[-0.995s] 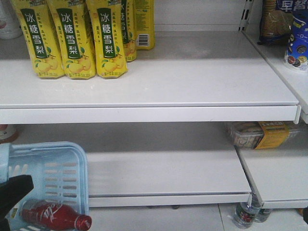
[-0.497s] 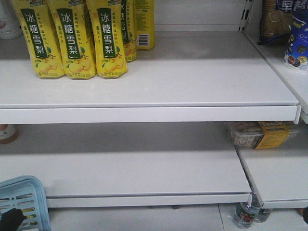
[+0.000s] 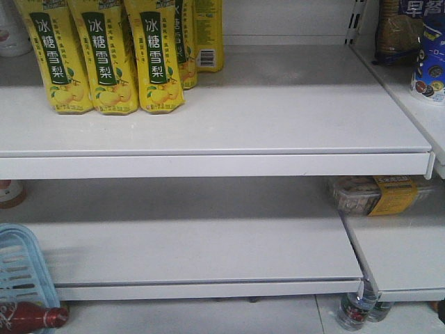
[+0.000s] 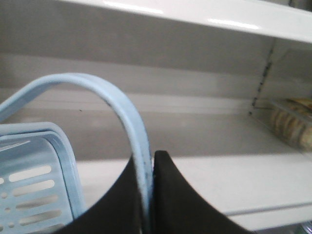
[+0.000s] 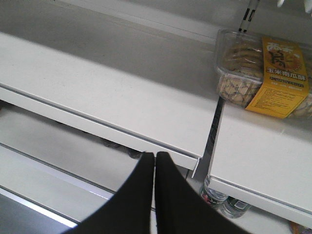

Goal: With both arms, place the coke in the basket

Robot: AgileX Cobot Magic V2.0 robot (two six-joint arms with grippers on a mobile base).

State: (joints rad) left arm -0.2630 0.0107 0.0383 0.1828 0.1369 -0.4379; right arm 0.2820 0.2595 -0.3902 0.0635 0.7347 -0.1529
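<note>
- Where my left wrist camera looks down, I see the left gripper [image 4: 147,195] clamped on the basket's hoop handle [image 4: 127,117], the thin blue bar pinched between the two black fingers.
- On my right wrist camera, the right gripper [image 5: 155,195] has its fingers pressed together with nothing between them, above a white lower shelf [image 5: 97,92].
- In the front view, the basket [image 3: 19,271] sits at the bottom left edge, and the coke [image 3: 31,318] lies on its side at its lower corner, red cap pointing right; I cannot tell whether it rests inside.
- Farther back, yellow drink bottles [image 3: 108,56] stand on the upper shelf [image 3: 278,118].
</note>
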